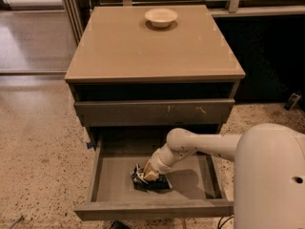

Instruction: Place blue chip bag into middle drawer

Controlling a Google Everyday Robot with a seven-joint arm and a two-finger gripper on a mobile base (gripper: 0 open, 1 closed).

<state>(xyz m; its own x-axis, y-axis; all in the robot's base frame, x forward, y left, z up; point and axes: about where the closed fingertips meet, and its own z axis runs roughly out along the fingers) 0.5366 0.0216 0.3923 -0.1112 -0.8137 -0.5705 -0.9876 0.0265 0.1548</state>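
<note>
Tan and smooth, the top of the grey cabinet (pixel 143 51) fills the upper middle of what we see, standing on a speckled stone floor (pixel 38 142). At the lower right we see the robot's white rounded body (pixel 271 175), and from it the white arm (pixel 205 144) reaches leftward and down into the cabinet's open front. The middle drawer (pixel 112 180) is pulled well out toward us, its flat grey floor bare on the left and on the far right. Above it sits the shut grey drawer front with pale scratches (pixel 152 112), and above that a dark open slot under the top. A cream bowl (pixel 161 17) stands upright near the back edge of the top, well apart from everything below. The blue chip bag (pixel 158 185) lies crumpled on the drawer floor, about midway across and close to the front wall. The gripper (pixel 147 174) is down inside the drawer, pressed onto the bag's upper left part; we cannot tell whether it is clamping the bag or merely resting against it.
</note>
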